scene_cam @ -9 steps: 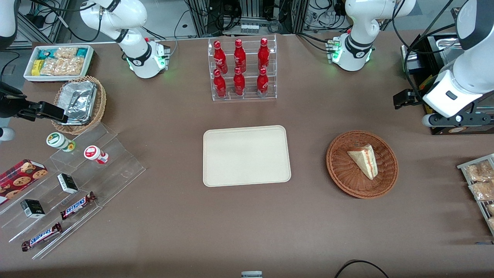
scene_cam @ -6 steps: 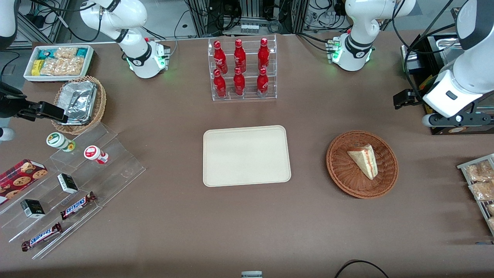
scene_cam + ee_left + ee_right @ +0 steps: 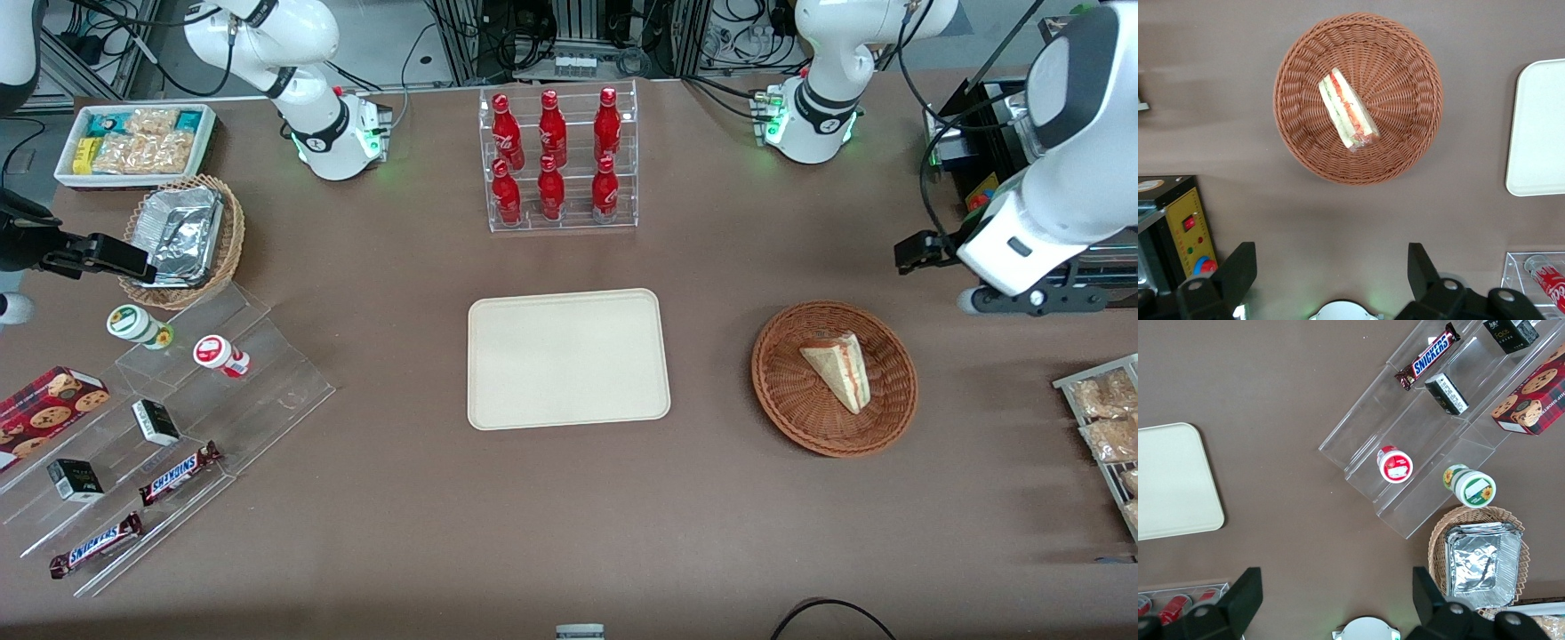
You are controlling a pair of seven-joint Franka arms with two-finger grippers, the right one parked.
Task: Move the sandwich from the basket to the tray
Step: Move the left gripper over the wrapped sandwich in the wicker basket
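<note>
Change: over the last moments the working arm shifts from the working arm's end of the desk toward the basket (image 3: 834, 378), and its wrist now sits a little closer to the basket's rim than it did; nothing else on the desk moves.
Meaning: this reads as the start of the approach. The pick is not yet begun, and the whole carry to the tray is still to do.
Pincer: the pincer (image 3: 1328, 267) hangs in the air above bare desk (image 3: 569, 516), just short of the basket, with its fingers (image 3: 1238, 267) spread wide and nothing between them.
Sandwich: the sandwich (image 3: 839, 367) lies on its side in the middle of the basket, untouched.
Tray: the tray (image 3: 567, 358) sits bare at the centre of the desk, well apart from the basket and toward the parked arm's end from it.
Front view only: it shows the whole tray, and the rack of red bottles (image 3: 556, 160) farther from the camera than the tray.
Wrist view only: it shows the spread of the fingers, which the front view hides under the arm, and the red and green filling along the sandwich's edge (image 3: 1346, 110); only one end of the tray (image 3: 1538, 127) appears there.
</note>
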